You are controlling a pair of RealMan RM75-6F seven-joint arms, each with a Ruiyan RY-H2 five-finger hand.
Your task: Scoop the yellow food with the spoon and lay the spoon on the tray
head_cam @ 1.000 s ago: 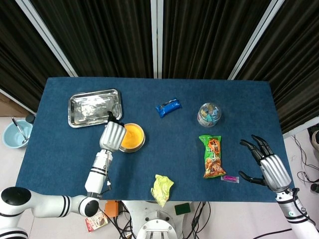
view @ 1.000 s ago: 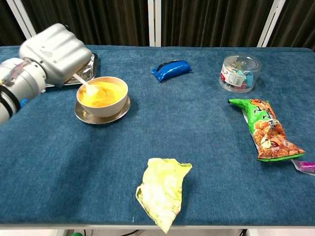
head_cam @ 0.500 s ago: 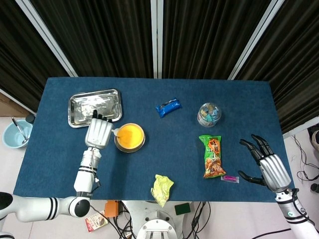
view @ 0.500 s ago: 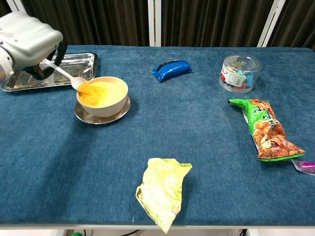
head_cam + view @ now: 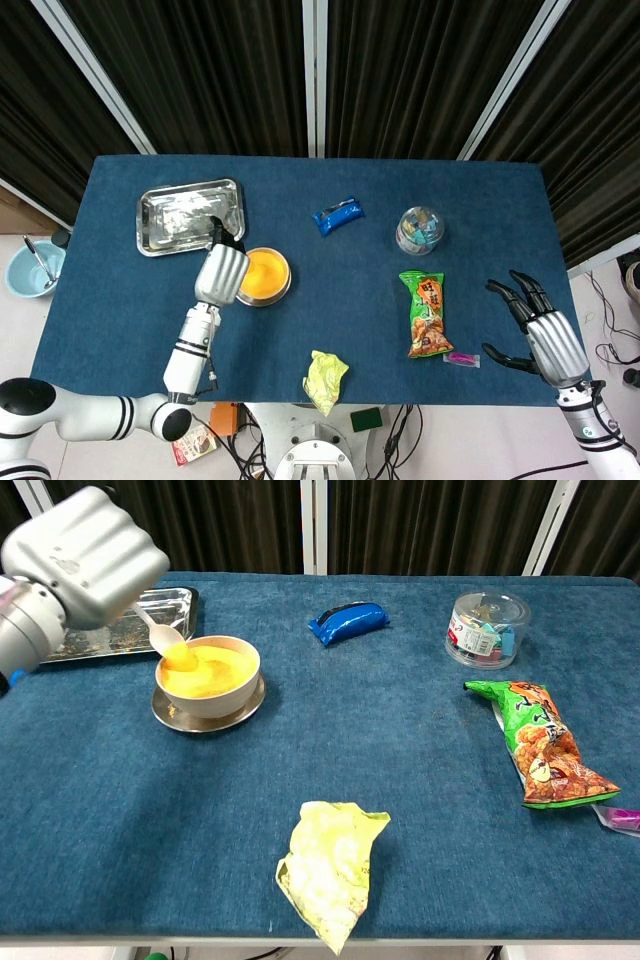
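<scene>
A bowl (image 5: 209,679) of yellow food (image 5: 266,274) stands on a metal saucer left of the table's middle. My left hand (image 5: 85,556) holds a white spoon (image 5: 160,633) over the bowl's left rim, its tip coated in yellow food. From above, the left hand (image 5: 222,273) covers the bowl's left edge and hides the spoon. Behind it lies the steel tray (image 5: 190,215), also visible in the chest view as the tray (image 5: 160,620), partly behind the hand. My right hand (image 5: 541,331) hovers open at the table's near right corner, holding nothing.
A blue snack packet (image 5: 337,214), a clear tub of candies (image 5: 419,229), a green-orange chip bag (image 5: 427,313), a small pink wrapper (image 5: 462,357) and a crumpled yellow bag (image 5: 325,379) lie on the blue cloth. A blue bowl (image 5: 28,267) sits off the table's left.
My left hand swung left toward the tray with the spoon, then came back right over the bowl's left rim. The right hand barely shifted.
</scene>
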